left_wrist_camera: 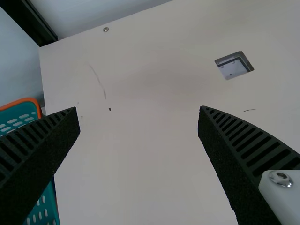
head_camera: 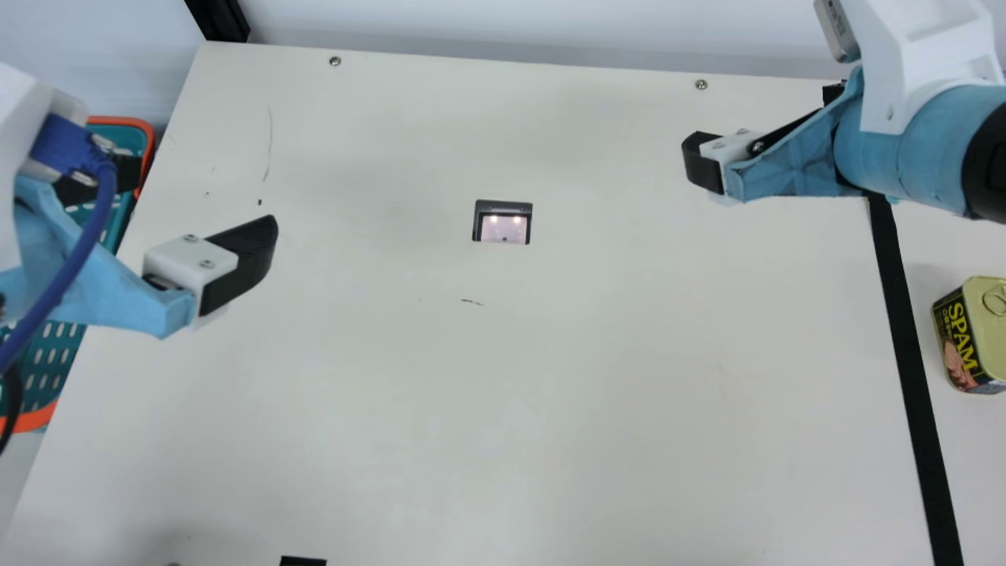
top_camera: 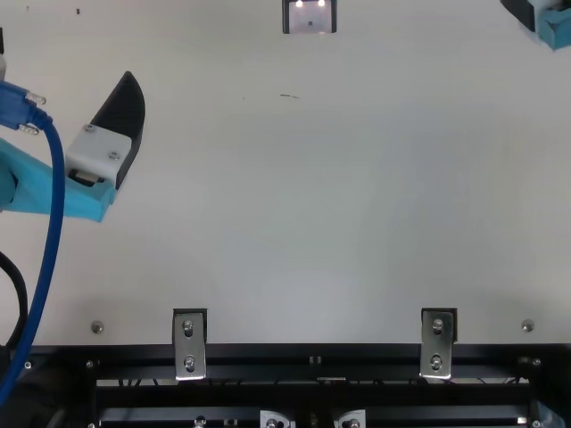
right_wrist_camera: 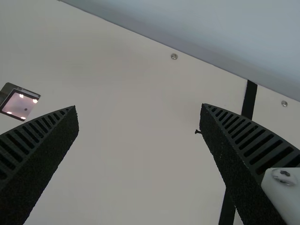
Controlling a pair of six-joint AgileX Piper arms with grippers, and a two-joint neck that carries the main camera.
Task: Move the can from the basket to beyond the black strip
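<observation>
In the main view the yellow-topped can (head_camera: 971,338) stands upright at the right edge, on the far side of the black strip (head_camera: 912,354) from the table's middle. The teal basket (head_camera: 51,362) with an orange rim lies at the left, partly hidden by my left arm. My left gripper (head_camera: 196,195) is open above the table's left edge beside the basket. My right gripper (head_camera: 762,122) is open over the back right, away from the can. Both wrist views show nothing between the spread fingers of the left gripper (left_wrist_camera: 138,112) and the right gripper (right_wrist_camera: 139,108).
A small dark-framed recess (head_camera: 503,222) sits in the table (head_camera: 550,393) between the arms. A blue cable (head_camera: 63,267) hangs along my left arm. A black frame rail with metal brackets (top_camera: 189,343) runs along the table's near edge. A pale wall stands behind.
</observation>
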